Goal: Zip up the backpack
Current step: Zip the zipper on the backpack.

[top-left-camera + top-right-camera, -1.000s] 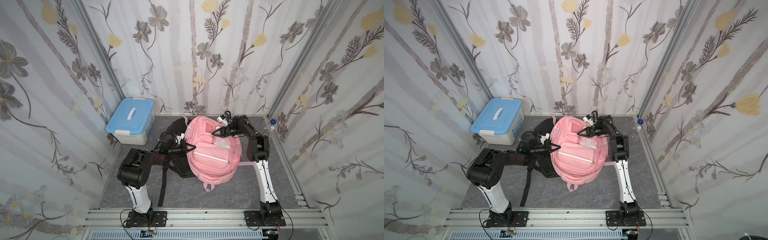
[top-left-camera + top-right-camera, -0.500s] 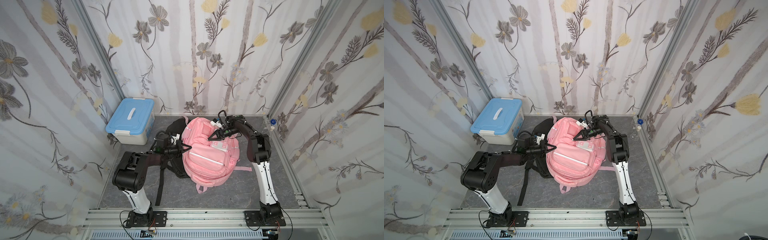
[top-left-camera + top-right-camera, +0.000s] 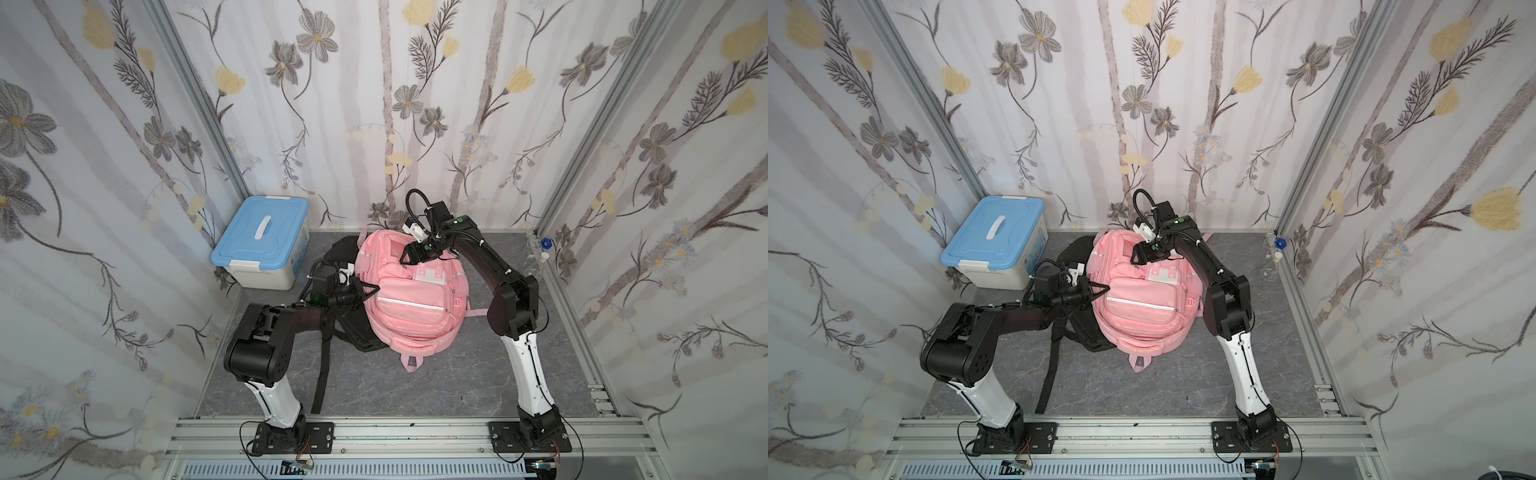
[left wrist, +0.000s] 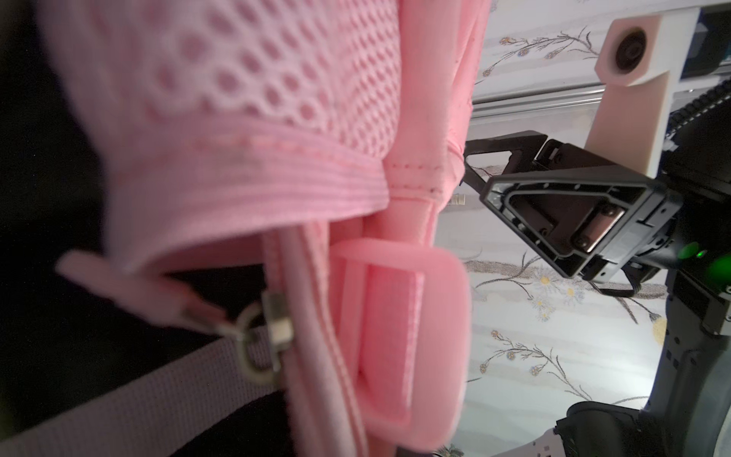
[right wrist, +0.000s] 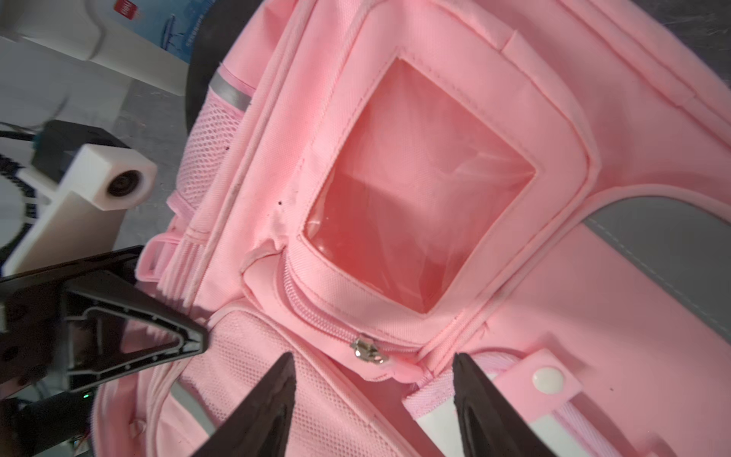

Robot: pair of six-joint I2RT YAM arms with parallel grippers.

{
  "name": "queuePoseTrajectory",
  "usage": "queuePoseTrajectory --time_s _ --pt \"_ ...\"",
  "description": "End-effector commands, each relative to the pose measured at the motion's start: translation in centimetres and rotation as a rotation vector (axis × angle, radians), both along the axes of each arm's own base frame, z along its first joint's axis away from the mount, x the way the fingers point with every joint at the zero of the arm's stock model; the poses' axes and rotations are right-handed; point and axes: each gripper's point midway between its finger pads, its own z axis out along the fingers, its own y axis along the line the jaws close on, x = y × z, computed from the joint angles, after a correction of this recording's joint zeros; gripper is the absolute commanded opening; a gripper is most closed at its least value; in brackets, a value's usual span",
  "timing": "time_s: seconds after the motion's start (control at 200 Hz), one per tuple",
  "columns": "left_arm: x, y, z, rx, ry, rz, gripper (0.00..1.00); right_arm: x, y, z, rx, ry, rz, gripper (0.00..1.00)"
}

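Mostly beneath pink backpack [image 3: 411,307]: black backpack [image 3: 359,336]

Walls [image 3: 415,104] — three, papered pale with grey and yellow long-stemmed flowers. Aluminium corner posts [image 3: 195,108]. Floor [image 3: 457,386]: dark grey, marble-veined. Blue-lidded white storage box [image 3: 262,245] in a far corner. Light — soft, even.
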Motion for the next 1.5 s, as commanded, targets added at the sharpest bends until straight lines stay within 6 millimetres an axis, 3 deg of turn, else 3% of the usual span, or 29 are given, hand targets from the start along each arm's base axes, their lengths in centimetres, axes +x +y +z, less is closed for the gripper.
queuePoseTrajectory --time_s 0.0,0.13,0.285,0.559,0.684,1.109,1.274,1.494 --pt "0.7 0.1 1.0 0.004 -0.052 0.014 0.00 0.7 -2.7 -1.5 -0.192 -0.061 -0.066 0.60" --pt "0.8 0.0 1.0 0.001 -0.049 0.013 0.00 0.3 -3.1 -2.4 -0.204 -0.091 -0.066 0.59" --pt "0.7 -0.4 0.8 -0.005 -0.041 0.000 0.00 -0.1 -2.1 -2.9 -0.150 -0.082 -0.034 0.53" --pt "0.6 -0.7 0.8 -0.001 -0.038 -0.009 0.00 -0.3 0.0 -0.5 -0.027 -0.118 0.024 0.48" --pt "0.6 -0.7 0.7 0.000 -0.035 -0.011 0.00 -0.3 0.3 -1.5 -0.026 -0.090 0.043 0.41" --pt "0.6 -0.7 0.9 0.000 -0.036 -0.011 0.00 -0.3 0.9 -4.0 -0.032 -0.045 0.080 0.34" --pt "0.6 -0.7 1.1 -0.002 -0.043 -0.012 0.00 -0.5 1.0 -4.3 -0.030 -0.034 0.092 0.16" --pt "0.6 -0.3 1.1 0.016 -0.048 0.005 0.00 -0.6 0.0 -3.1 -0.070 -0.066 0.087 0.05"
